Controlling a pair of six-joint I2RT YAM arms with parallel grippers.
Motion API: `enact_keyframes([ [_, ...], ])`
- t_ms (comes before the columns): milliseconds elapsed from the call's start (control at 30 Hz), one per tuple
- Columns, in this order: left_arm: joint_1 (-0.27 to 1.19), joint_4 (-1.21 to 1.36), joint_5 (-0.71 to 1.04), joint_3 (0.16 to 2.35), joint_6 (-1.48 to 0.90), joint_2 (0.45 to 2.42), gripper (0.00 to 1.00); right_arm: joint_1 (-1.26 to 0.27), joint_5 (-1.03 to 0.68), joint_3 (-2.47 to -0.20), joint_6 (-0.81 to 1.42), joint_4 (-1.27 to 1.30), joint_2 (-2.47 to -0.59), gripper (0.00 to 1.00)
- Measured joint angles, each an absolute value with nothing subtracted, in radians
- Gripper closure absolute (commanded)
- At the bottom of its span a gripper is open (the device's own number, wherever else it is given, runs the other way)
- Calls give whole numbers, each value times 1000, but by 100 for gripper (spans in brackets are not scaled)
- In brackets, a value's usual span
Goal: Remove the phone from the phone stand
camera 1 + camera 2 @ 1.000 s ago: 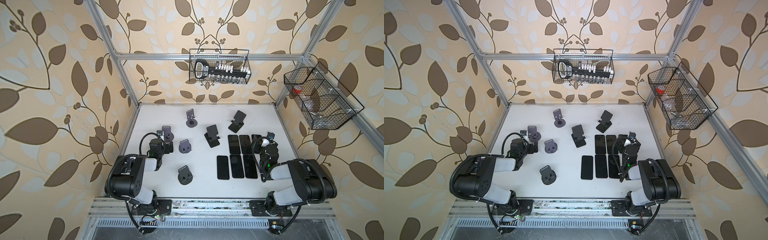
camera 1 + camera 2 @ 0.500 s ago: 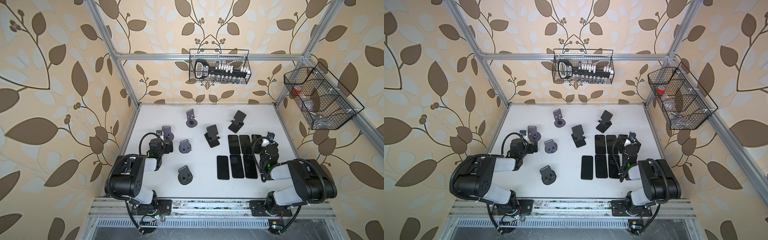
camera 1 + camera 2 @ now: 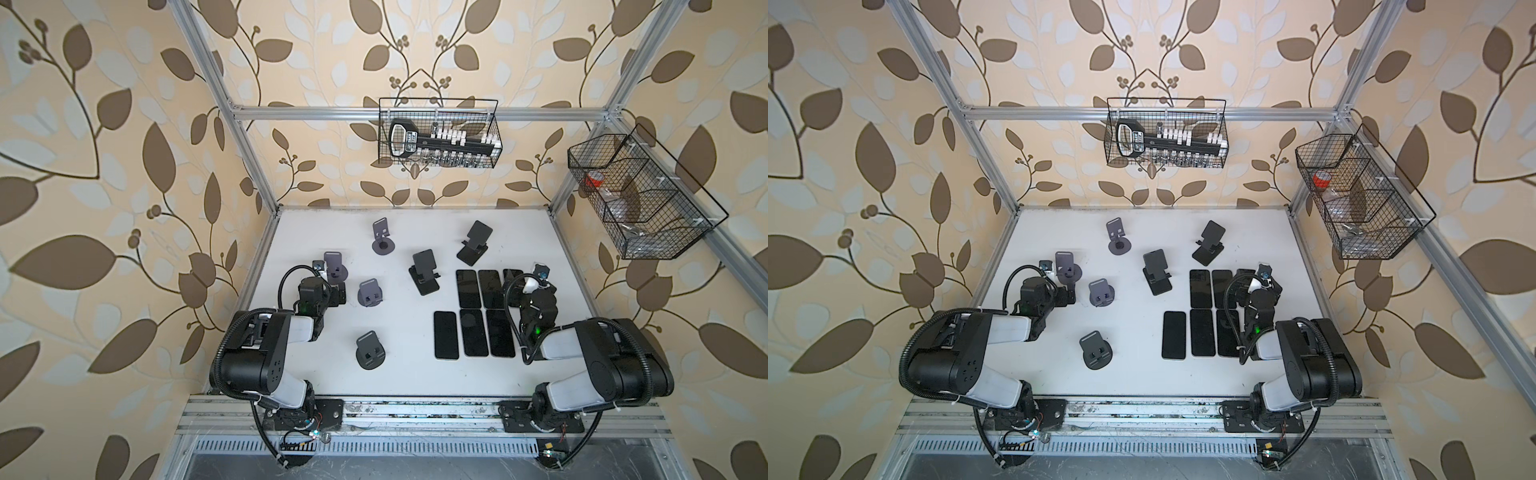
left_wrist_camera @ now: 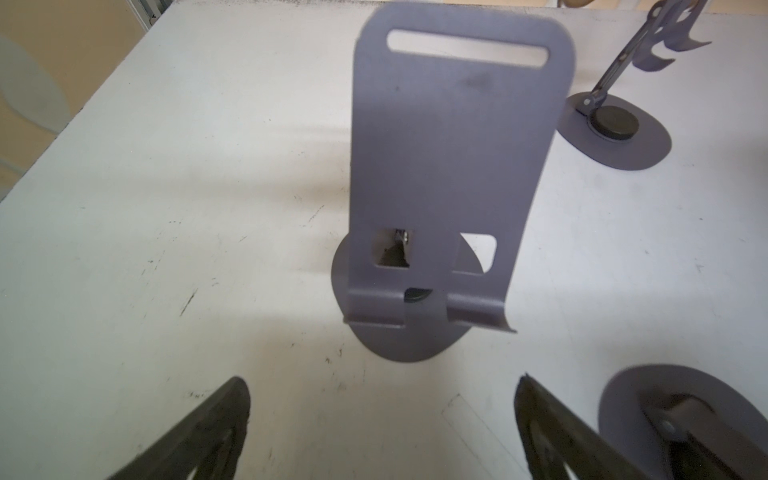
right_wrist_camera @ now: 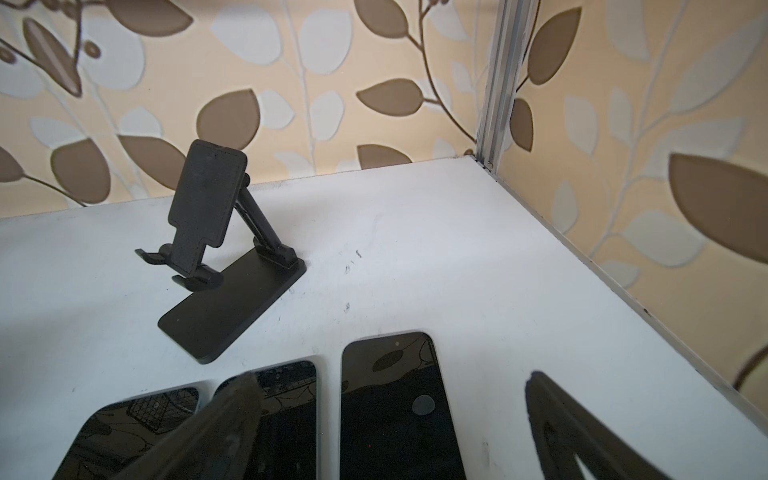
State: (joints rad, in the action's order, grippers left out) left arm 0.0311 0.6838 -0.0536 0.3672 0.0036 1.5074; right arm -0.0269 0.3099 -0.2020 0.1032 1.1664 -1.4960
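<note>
Several black phones lie flat in two rows on the white table (image 3: 399, 386). My right gripper (image 5: 390, 380) hangs open just above the far right phone (image 5: 395, 411), whose screen shows between the fingers; in a top view the gripper (image 3: 524, 286) hides most of that phone (image 3: 512, 274). My left gripper (image 4: 382, 384) is open and empty, just short of a grey phone stand (image 4: 449, 166) that holds nothing. In both top views this stand (image 3: 333, 262) (image 3: 1065, 262) is at the left. No phone shows on any stand.
Two black folding stands (image 3: 424, 272) (image 3: 473, 243) and more grey stands (image 3: 382, 237) (image 3: 370, 293) (image 3: 370, 355) are spread over the table. Wire baskets hang on the back wall (image 3: 438, 133) and the right wall (image 3: 640, 195). The frame post (image 5: 496, 83) is at the back right corner of the table.
</note>
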Motion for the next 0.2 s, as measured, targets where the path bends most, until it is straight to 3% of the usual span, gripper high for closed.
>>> enact_keyframes([
  [200,31,685,-54,367,-1,1507,1,-27,310,-202,103,1167,-1496,0],
])
